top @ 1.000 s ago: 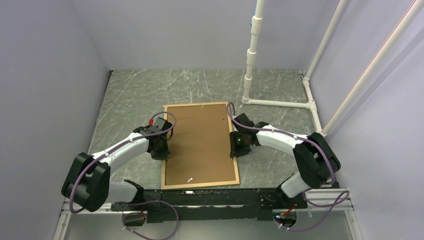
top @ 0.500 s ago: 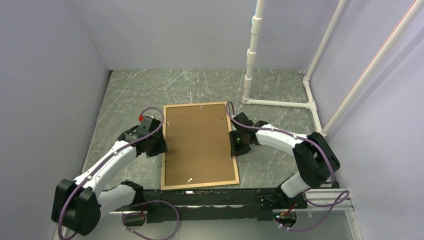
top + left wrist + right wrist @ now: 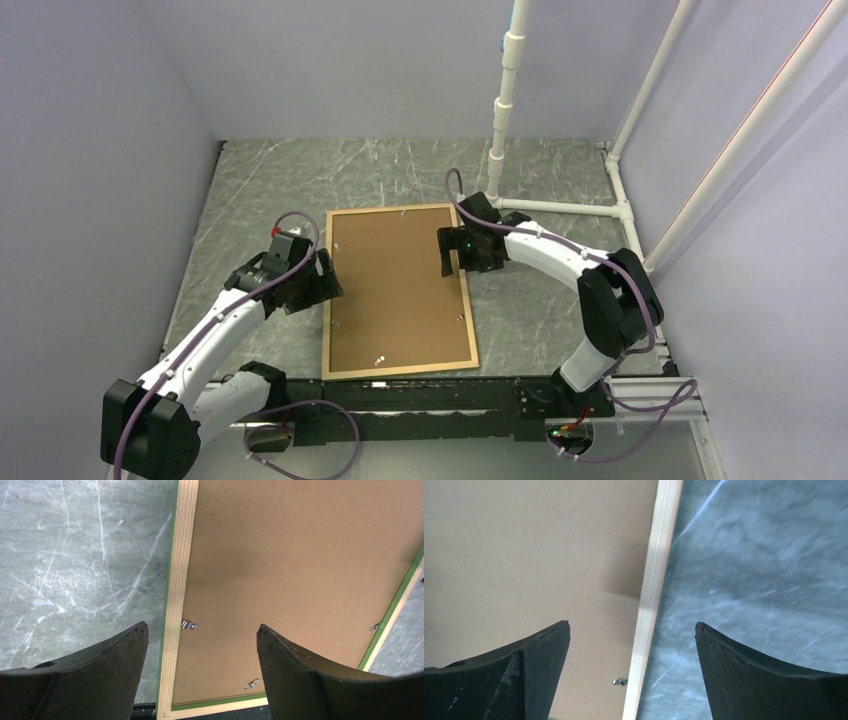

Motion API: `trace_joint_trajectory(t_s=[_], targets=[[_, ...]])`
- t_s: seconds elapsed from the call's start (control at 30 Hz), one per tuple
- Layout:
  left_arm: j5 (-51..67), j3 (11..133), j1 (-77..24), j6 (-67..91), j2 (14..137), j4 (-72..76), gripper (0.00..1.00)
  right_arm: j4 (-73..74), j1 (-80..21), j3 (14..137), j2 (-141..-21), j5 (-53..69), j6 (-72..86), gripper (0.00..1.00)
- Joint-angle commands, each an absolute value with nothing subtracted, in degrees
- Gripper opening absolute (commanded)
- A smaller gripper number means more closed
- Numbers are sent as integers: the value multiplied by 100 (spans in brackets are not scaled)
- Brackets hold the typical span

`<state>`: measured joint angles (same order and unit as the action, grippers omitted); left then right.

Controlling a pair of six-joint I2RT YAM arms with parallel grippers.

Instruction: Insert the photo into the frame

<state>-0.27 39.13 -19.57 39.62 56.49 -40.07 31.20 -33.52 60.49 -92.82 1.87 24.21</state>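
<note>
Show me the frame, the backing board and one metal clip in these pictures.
frame [image 3: 182,555]: left wrist view, on its light wood rail.
backing board [image 3: 398,288]: top external view, middle of its brown face.
metal clip [image 3: 189,625]: left wrist view, on the tab beside the rail.

Left arm [image 3: 215,325] stretched forward, left claw [image 3: 318,283] spread wide, empty | right arm [image 3: 550,262] folded inward at elbow, right claw [image 3: 452,256] spread wide, empty

Top camera high, rear, looking down; wrist cameras close, downward, showing opposite long rails of frame [image 3: 400,371].
</note>
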Motion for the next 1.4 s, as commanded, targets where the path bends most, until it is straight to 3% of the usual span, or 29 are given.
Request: trace_joint_trajectory(t_s=[0.0,0.23,0.43,0.93,1.07,1.37], targets=[[78,3903,-1925,3818,5617,-3863,83,3207,-3092,6673,-9625,-299,2182,99],[106,3881,-1924,3775,5844,-3789,84,3287,-2937,7543,-10457,-455,2119,99],[121,3881,-1916,3756,5933,-3751,84,3405,-2866,8145,-11129,-510,2130,92],[114,3832,-1916,3721,6059,-3689,84,3301,-2338,9228,-12138,240,2617,90],[81,3841,-1916,3697,6071,-3709,84,3539,-2351,9594,-12589,118,2564,82],[36,3833,-1915,3702,6142,-3717,84,3739,-2615,9355,-12789,-839,2336,82]])
